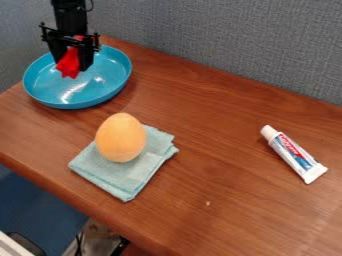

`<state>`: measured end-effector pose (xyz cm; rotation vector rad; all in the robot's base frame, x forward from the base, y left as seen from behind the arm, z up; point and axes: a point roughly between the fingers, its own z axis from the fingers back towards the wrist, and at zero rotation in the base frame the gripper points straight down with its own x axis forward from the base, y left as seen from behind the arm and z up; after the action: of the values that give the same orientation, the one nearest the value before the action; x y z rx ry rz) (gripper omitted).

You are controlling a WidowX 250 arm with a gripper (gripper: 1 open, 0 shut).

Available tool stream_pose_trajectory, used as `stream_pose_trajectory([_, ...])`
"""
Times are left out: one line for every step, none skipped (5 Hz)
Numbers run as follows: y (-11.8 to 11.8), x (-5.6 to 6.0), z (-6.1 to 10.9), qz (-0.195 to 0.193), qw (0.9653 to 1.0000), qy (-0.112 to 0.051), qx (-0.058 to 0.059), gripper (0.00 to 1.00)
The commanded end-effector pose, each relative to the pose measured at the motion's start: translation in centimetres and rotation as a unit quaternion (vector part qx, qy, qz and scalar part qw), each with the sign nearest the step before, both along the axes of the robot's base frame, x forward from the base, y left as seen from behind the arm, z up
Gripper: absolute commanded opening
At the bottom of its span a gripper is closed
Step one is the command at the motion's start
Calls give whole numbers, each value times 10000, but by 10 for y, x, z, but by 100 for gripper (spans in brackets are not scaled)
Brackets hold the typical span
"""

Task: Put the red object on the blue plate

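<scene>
Gripper pointed straight down over the blue plate at ten o'clock, red object clamped between closed jaws above the dish, orange egg rested on teal cloth near centre, toothpaste tube laid at three o'clock on wooden table

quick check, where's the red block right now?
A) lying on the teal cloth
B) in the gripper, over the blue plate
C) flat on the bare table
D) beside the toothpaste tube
B: the red object sits between the fingers of the gripper, which is shut on it directly over the blue plate.
</scene>
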<state>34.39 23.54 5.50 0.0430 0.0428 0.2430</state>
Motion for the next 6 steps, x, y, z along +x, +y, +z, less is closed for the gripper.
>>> stream_pose_trajectory([6,6,49,-9,9981,-521,324,0])
stream_pose_trajectory([3,6,46,-62,9984,-482,302,100])
stream_pose_trajectory([0,5,48,-123,9983,-488,310,100])
stream_pose_trajectory([-5,4,54,-227,9979,-515,318,100])
stream_pose_trajectory([-9,2,64,-320,9971,-587,350,100])
stream_pose_trajectory([-12,1,70,-359,9968,-614,364,100])
